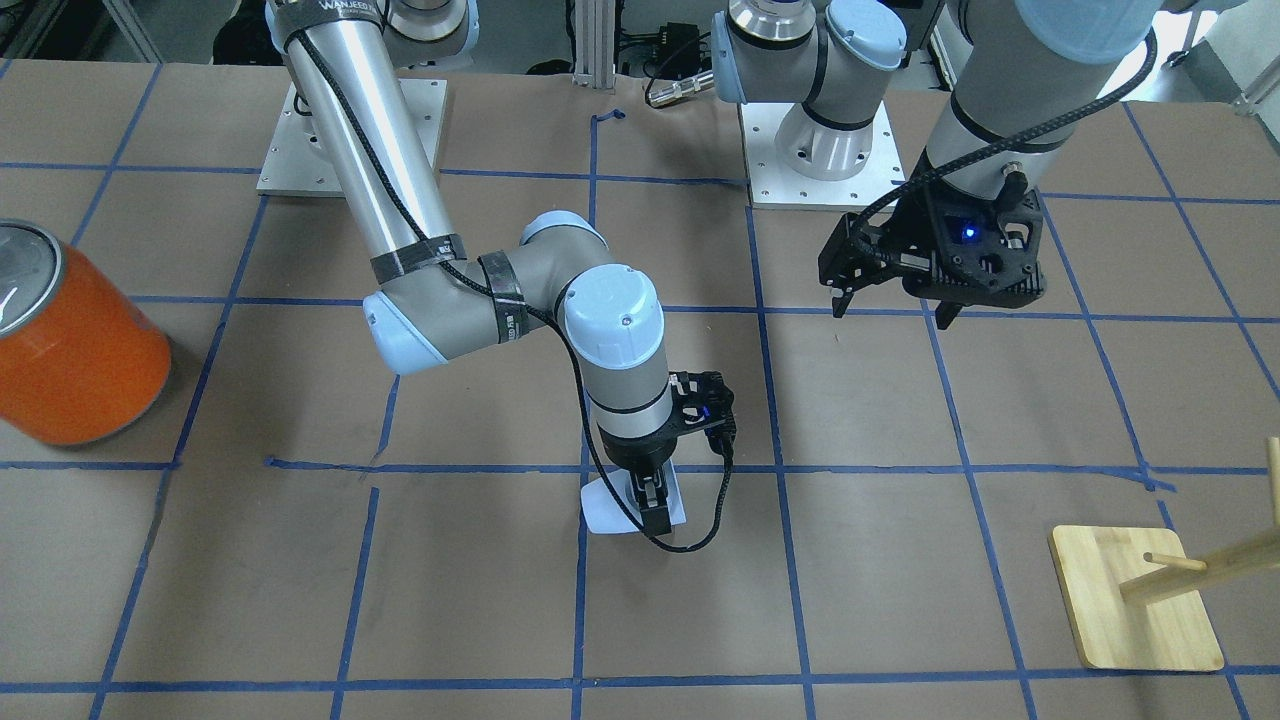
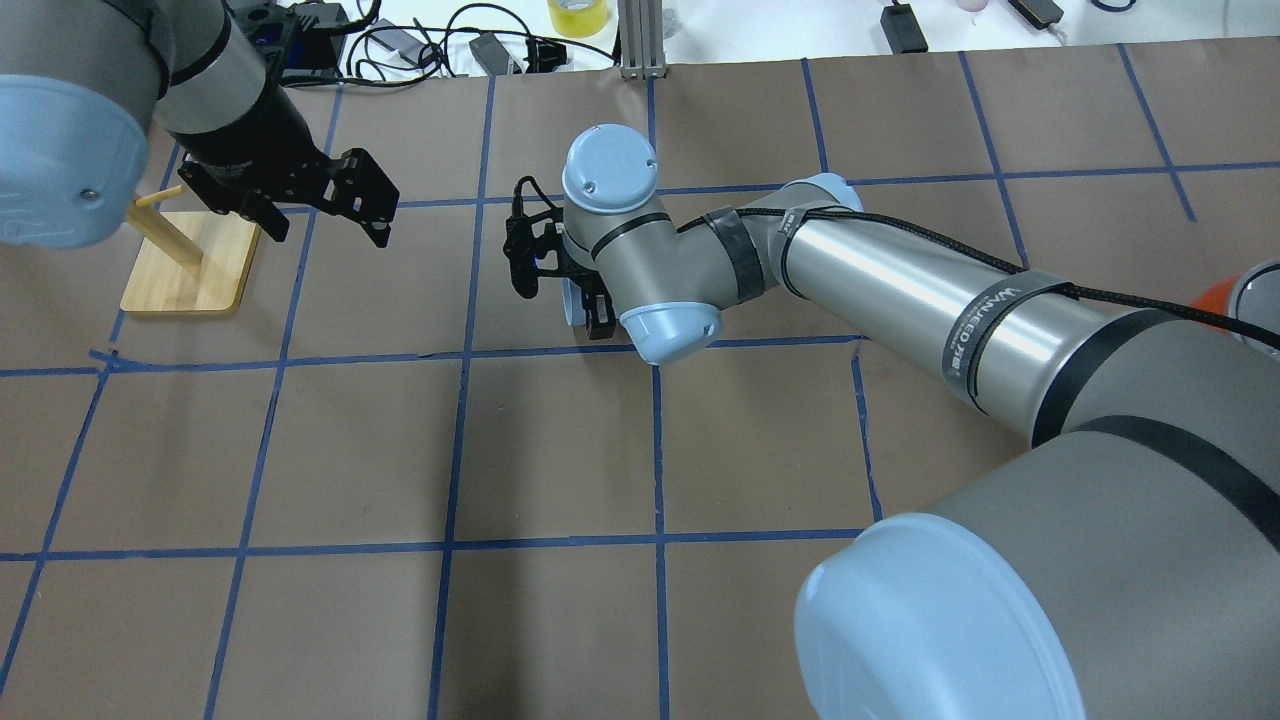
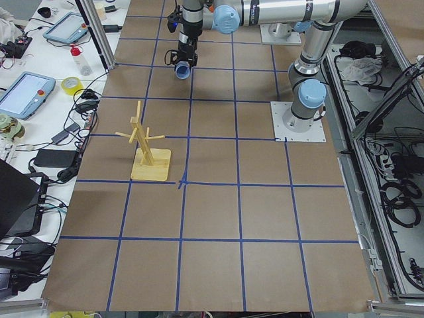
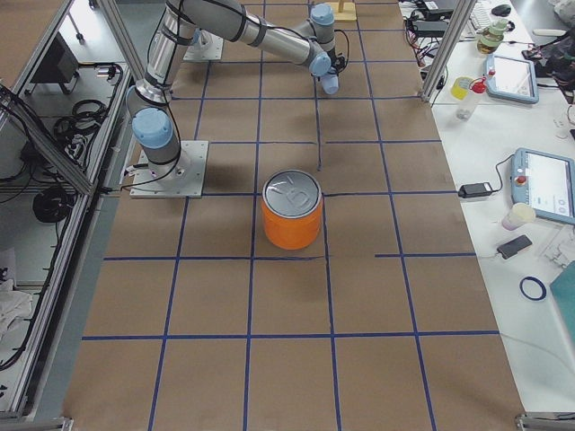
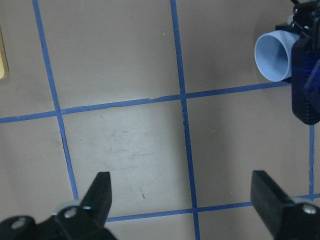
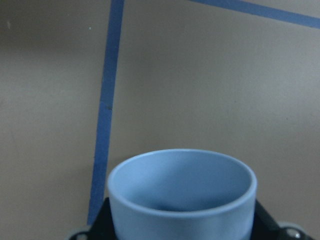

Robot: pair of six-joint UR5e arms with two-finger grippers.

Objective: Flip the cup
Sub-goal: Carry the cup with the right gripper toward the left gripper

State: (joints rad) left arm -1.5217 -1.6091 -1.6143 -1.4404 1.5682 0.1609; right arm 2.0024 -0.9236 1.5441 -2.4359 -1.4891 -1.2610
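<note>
The pale light-blue cup [image 1: 603, 512] is between the fingers of my right gripper [image 1: 652, 512], which is opening around it just above the table near the middle. The cup lies roughly on its side; its open mouth shows in the right wrist view [image 6: 182, 192] and in the left wrist view [image 5: 272, 55]. It also shows in the overhead view [image 2: 573, 300], partly hidden by the wrist. My left gripper [image 1: 890, 300] is open and empty, hanging above the table away from the cup, with its fingers spread wide in the left wrist view [image 5: 182, 195].
A large orange can [image 1: 80, 340] with a silver top stands on my right side of the table. A wooden peg stand [image 1: 1135, 610] on a square base stands on my left side, near the left gripper [image 2: 328, 232]. Blue tape lines grid the brown table.
</note>
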